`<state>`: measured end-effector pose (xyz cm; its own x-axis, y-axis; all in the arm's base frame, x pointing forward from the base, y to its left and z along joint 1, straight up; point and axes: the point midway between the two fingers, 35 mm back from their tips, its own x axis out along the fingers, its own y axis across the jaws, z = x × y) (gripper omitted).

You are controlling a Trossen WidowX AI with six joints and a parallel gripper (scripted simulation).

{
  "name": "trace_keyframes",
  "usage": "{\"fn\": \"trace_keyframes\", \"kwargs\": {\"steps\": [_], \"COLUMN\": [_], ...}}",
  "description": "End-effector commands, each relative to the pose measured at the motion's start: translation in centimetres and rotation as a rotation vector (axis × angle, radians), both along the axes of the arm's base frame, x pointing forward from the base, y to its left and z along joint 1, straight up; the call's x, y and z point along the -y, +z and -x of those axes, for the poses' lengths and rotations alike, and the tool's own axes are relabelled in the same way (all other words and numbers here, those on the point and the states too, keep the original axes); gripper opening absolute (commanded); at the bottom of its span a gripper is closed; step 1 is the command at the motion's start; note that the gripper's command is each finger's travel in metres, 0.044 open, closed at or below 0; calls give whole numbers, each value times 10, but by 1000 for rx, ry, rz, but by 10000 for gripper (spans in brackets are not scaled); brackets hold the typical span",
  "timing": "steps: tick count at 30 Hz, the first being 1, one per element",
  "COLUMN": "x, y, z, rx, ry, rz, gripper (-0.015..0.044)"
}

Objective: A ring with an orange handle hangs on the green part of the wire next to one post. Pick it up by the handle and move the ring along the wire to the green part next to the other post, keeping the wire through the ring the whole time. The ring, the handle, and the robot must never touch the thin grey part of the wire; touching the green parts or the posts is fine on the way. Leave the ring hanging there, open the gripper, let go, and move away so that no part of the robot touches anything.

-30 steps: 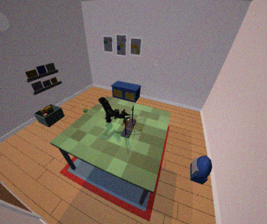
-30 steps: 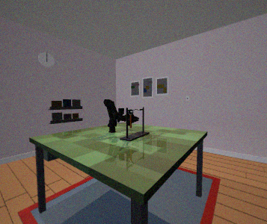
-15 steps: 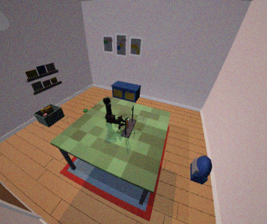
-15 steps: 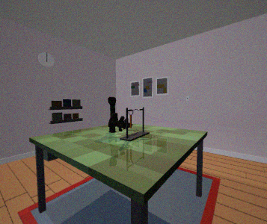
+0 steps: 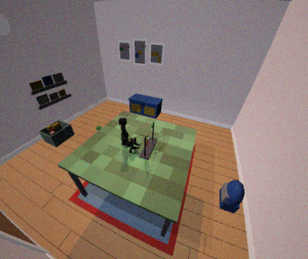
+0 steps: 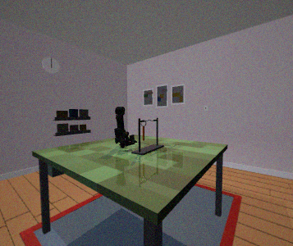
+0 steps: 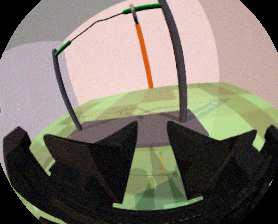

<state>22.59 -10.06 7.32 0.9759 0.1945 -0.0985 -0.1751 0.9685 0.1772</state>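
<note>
The ring (image 7: 133, 13) (image 6: 144, 123) hangs on the green wire part (image 7: 151, 7) beside the post (image 7: 180, 65) (image 6: 139, 136) at right in the wrist view. Its orange handle (image 7: 144, 57) (image 6: 144, 133) hangs straight down, free. The thin grey wire (image 7: 97, 22) bends away to the other green part (image 7: 63, 48) at the far post (image 7: 65, 92) (image 6: 157, 130). My gripper (image 7: 152, 124) (image 6: 135, 142) (image 5: 138, 146) is partly open and empty, low over the table on the arm's side of the stand. The handle is beyond and above the fingertips, not between them.
The dark base plate (image 7: 152, 136) (image 6: 138, 152) joins both posts and lies ahead of the fingers on the green patchwork table (image 5: 128, 187) (image 6: 101, 172). A blue cabinet (image 5: 146, 106) and a dark bin (image 5: 57, 135) stand away from the table.
</note>
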Motion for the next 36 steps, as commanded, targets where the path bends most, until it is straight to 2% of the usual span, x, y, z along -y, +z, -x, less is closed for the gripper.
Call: {"fn": "trace_keyframes", "kwargs": {"steps": [1,21,36], "x": [2,-5,-4], "y": [-3,43,45], "z": [8,-42,-57], "rx": [7,46,48], "ry": [-11,-95,-96], "rz": [13,183,185], "gripper": [160,160,160]}}
